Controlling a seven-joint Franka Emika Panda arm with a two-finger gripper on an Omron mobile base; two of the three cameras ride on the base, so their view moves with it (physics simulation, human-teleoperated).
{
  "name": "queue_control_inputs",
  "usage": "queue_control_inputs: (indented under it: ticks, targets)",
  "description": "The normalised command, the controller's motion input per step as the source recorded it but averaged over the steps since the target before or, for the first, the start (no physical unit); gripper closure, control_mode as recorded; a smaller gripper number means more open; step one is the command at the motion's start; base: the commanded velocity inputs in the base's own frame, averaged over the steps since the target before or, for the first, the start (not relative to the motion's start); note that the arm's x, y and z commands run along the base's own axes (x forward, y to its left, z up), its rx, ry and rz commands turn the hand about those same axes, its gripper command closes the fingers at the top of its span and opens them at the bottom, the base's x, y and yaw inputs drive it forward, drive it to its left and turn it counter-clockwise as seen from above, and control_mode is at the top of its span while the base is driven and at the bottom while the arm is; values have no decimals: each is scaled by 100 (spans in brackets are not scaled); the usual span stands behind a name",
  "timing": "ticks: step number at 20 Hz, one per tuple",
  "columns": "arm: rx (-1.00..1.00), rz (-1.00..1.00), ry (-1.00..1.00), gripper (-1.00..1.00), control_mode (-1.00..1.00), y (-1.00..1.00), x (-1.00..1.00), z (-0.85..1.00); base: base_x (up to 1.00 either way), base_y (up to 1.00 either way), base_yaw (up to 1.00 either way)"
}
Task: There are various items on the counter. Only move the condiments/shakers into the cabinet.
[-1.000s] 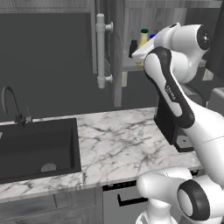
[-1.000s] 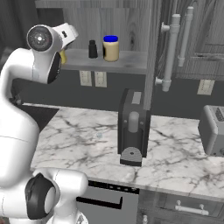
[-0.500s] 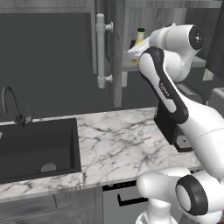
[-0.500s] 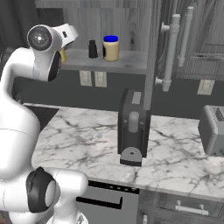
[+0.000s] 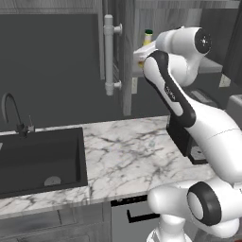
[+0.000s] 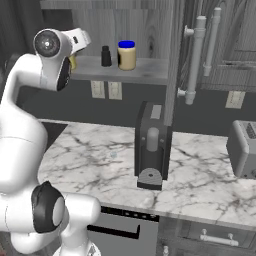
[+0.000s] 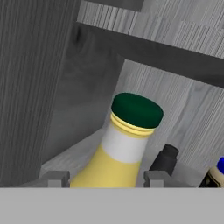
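I see grey wood-grain cabinet (image 6: 150,25), matt, smooth pale bar handle (image 6: 194,60) on its door, glossy-looking yellow bottle (image 7: 118,153) with dark green matt cap inside that cabinet, below it white veined marble counter (image 6: 200,175), polished-looking

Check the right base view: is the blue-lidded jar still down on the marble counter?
No, the blue-lidded jar stands on the cabinet shelf beside the small black shaker, above the counter.
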Motion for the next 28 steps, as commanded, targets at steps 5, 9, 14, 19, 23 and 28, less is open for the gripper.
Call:
queue_control_inputs:
  ticks: [5,9,14,19,23,28]
  targets:
    - [0,-1,10,100,-100,0,32,0,0,0,0]
    - [0,-2,16,100,-100,0,32,-3,0,0,0]
    - [1,-1,9,100,-100,0,24,-5,0,0,0]
    - [5,0,0,100,-100,0,13,-8,0,0,0]
    - [5,0,-2,100,-100,0,0,-14,0,0,0]
    - [4,0,-4,100,-100,0,2,-14,0,0,0]
